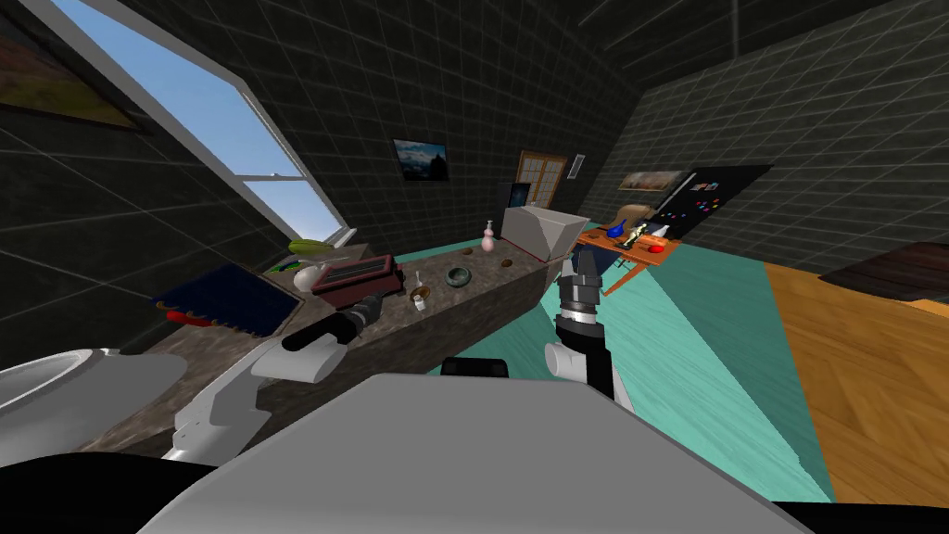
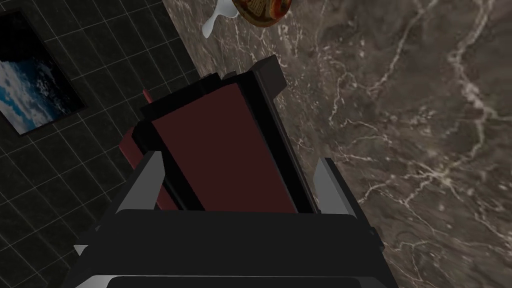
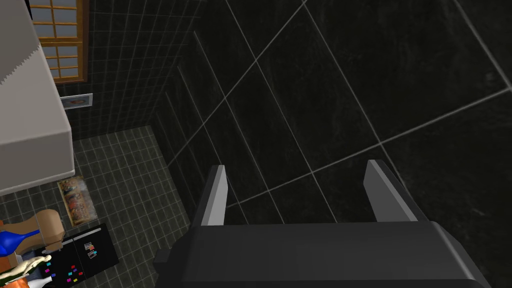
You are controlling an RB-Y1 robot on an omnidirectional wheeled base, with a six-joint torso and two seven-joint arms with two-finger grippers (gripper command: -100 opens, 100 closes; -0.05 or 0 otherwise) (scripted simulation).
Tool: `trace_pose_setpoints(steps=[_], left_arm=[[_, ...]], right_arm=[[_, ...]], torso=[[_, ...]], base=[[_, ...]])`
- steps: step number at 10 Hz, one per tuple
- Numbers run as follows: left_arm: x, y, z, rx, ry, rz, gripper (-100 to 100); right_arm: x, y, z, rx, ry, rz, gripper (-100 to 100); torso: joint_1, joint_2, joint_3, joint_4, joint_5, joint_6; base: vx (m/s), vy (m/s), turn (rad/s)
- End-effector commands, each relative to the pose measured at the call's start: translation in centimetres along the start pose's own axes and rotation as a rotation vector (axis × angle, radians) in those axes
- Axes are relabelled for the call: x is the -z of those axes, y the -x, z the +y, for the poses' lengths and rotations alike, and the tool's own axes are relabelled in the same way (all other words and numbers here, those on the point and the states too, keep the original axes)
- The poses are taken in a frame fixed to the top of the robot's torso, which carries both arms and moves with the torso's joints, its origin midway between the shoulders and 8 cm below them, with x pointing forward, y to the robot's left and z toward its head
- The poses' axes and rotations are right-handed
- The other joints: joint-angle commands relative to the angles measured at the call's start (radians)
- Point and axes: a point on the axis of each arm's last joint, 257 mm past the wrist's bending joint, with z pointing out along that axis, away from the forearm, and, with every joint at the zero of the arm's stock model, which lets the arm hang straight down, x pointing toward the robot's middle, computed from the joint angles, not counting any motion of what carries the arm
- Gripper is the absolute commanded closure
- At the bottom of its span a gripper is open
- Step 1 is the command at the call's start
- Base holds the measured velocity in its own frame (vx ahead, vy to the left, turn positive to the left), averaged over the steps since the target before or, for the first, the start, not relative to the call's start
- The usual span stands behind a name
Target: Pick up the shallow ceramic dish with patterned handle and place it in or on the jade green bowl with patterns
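Reaching step: the left gripper (image 2: 240, 186), fingers apart, hovers over a dark red appliance (image 2: 225, 145). The dish (image 1: 420, 296) sits on the counter (image 2: 410, 150) near its front edge, between the appliance and the green bowl (image 1: 458, 276). The next move likely calls for clearing the appliance, then descending on the dish. The right gripper (image 3: 302, 195) hangs spread and empty.

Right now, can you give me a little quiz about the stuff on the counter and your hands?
1. True or false: the left gripper is open.
2. Which sits nearer the dark red box: A, the small dish with a handle, or B, the green bowl?
3. Fill in: the right gripper is holding ____.

Key: 1 true; 2 A; 3 nothing.
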Motion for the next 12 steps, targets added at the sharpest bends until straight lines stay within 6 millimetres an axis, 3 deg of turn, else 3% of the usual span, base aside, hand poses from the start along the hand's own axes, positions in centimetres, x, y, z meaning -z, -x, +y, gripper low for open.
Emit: trace_pose_setpoints(steps=[1, 4, 12], left_arm=[[0.0, 0.1, 0.7, -0.002, 0.028, -0.005, -100], [-0.1, 1.6, 3.9, -0.007, 0.149, -0.023, -100], [0.8, 3.5, 10.0, -0.002, 0.38, -0.044, -100]], right_arm=[[0.0, 0.0, 0.0, 0.0, 0.0, 0.0, 0], [0.0, 0.0, 0.0, 0.0, 0.0, 0.0, 0], [0.0, 0.0, 0.0, 0.0, 0.0, 0.0, 0]], torso=[[0.0, 0.0, 0.0, 0.0, 0.0, 0.0], [-0.001, 0.0, 0.0, 0.0, 0.0, 0.0], [0.001, 0.002, 0.001, 0.0, 0.0, -0.001]], base=[[0.022, -0.015, -0.101], [0.035, -0.026, -0.263], [0.015, -0.016, -0.155]])
